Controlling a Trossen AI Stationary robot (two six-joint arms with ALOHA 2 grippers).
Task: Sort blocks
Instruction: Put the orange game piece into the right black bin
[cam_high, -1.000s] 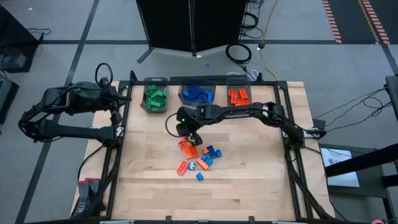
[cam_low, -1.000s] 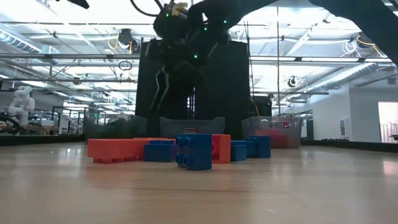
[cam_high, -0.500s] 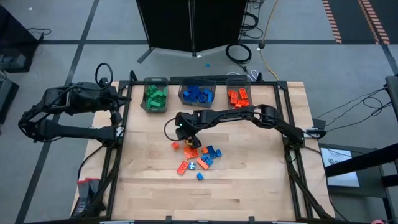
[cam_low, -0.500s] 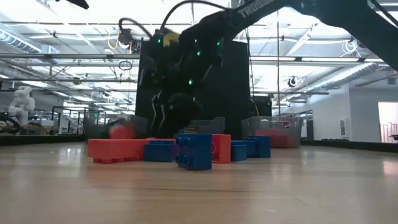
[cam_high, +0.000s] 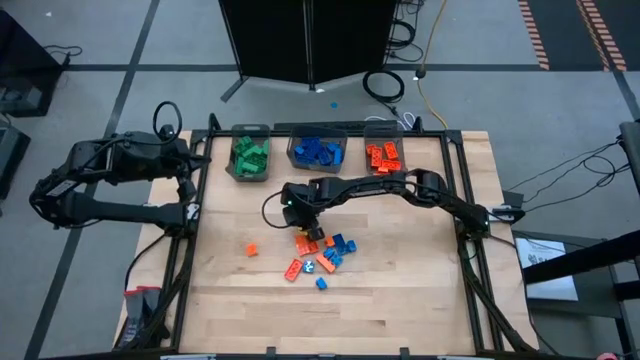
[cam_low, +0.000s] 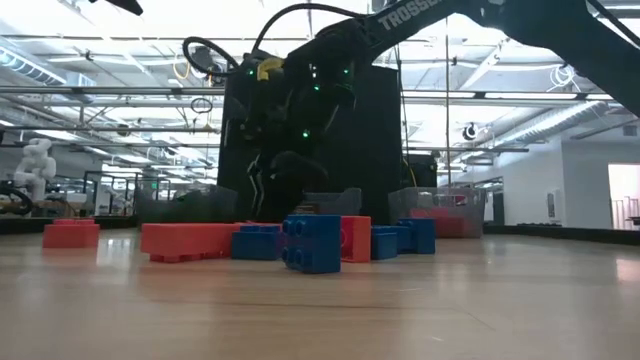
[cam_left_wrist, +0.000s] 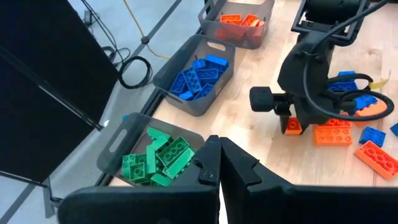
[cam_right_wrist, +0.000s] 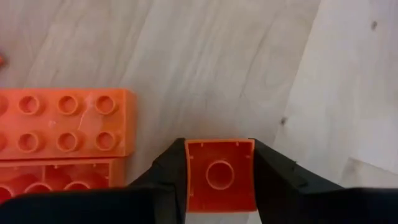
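High view: right tool is at far-left edge of the blocks in tabletop centre. Left tool waits at left edge.
Right wrist view: the fingers pinch an orange block.
Left wrist view: left tool is pressed together.

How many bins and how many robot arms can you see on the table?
Bins: 3
Robot arms: 2
Total: 5
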